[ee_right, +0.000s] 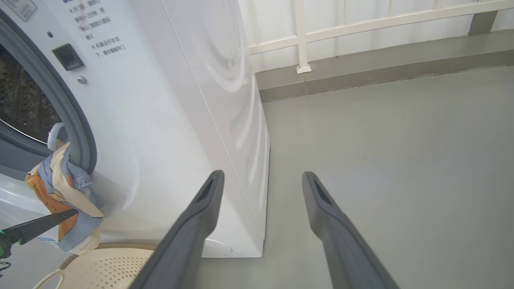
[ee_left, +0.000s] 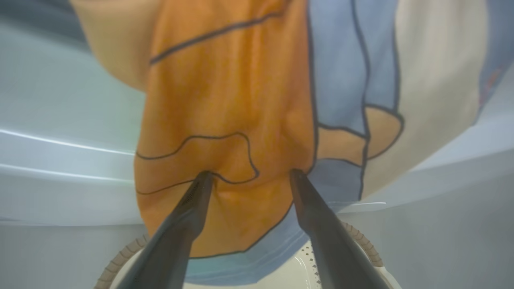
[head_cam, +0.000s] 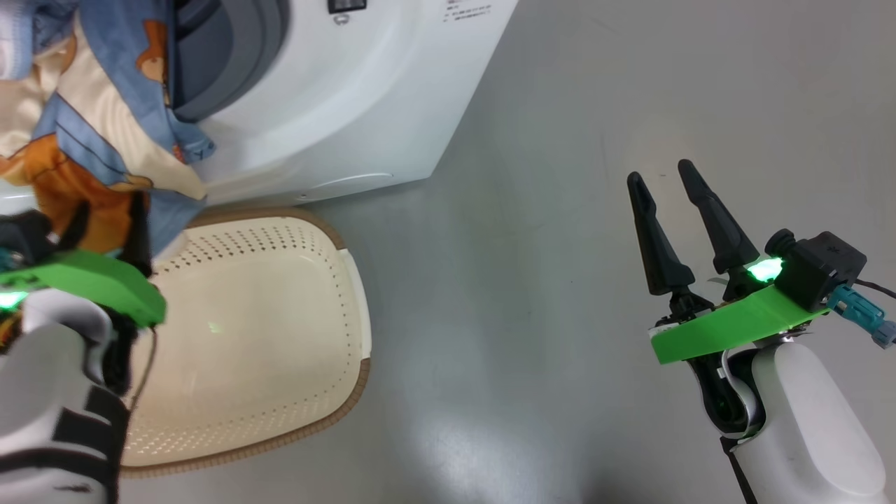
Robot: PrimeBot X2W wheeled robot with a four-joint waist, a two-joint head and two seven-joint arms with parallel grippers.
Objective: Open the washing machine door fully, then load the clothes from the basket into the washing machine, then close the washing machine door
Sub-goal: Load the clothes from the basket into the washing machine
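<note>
the left gripper (ee_left: 251, 174) has its two fingers spread, tips pressed into the orange and blue clothes (ee_left: 225, 100); these hang just ahead of the tips from the grey gasket (head_cam: 259, 42) of the washing machine (head_cam: 364, 105) and drape down its white front; the basket (head_cam: 360, 378) sits right beneath this gripper, close against the machine's foot. the right gripper (head_cam: 659, 173) hovers well apart over grey floor (head_cam: 532, 280), fingers spread and holding nothing; the machine's corner stands ahead on its left.
</note>
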